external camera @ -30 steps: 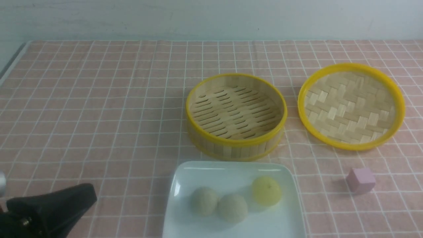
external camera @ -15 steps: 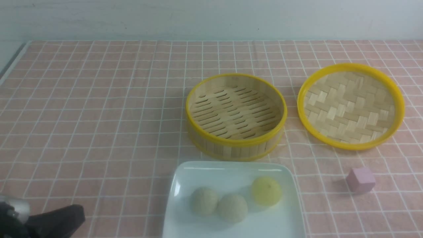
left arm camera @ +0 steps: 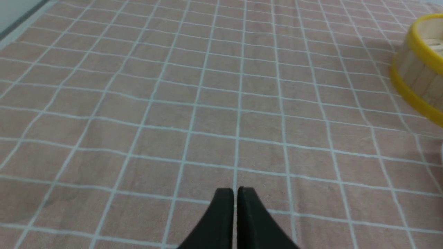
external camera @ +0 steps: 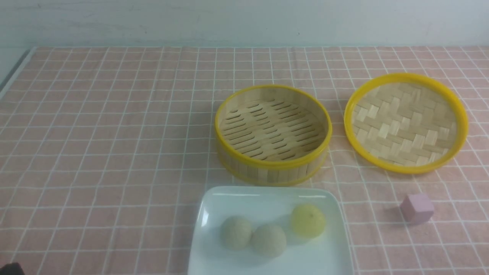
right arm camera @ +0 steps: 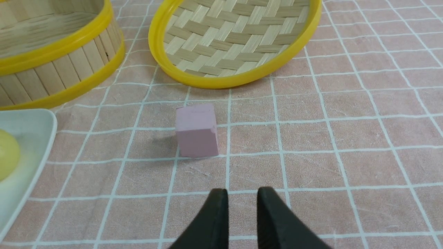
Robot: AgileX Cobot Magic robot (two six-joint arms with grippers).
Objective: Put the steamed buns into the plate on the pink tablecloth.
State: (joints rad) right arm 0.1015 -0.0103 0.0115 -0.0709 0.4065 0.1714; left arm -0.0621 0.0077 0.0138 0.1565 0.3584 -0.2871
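The white square plate (external camera: 263, 199) sits on the pink tablecloth (external camera: 114, 133) at the near middle. In it lie two beige steamed buns (external camera: 236, 232) (external camera: 268, 240), side by side, and the yellow bun (external camera: 308, 220). In the right wrist view the plate's corner (right arm camera: 27, 121) and part of the yellow bun (right arm camera: 6, 154) show. My left gripper (left arm camera: 235, 190) is shut and empty over bare cloth, far left of the plate. My right gripper (right arm camera: 242, 192) is empty, with its fingers a little apart, near the pink cube.
An empty bamboo steamer basket (external camera: 272, 133) stands behind the plate; it also shows in the left wrist view (left arm camera: 420, 76). Its woven lid (external camera: 405, 122) lies to the basket's right. A small pink cube (external camera: 416, 207) sits right of the plate, in front of my right gripper (right arm camera: 196, 130).
My left gripper has drawn back toward the near left corner and almost left the front view. The buns, plate, basket, lid and cube have not moved.
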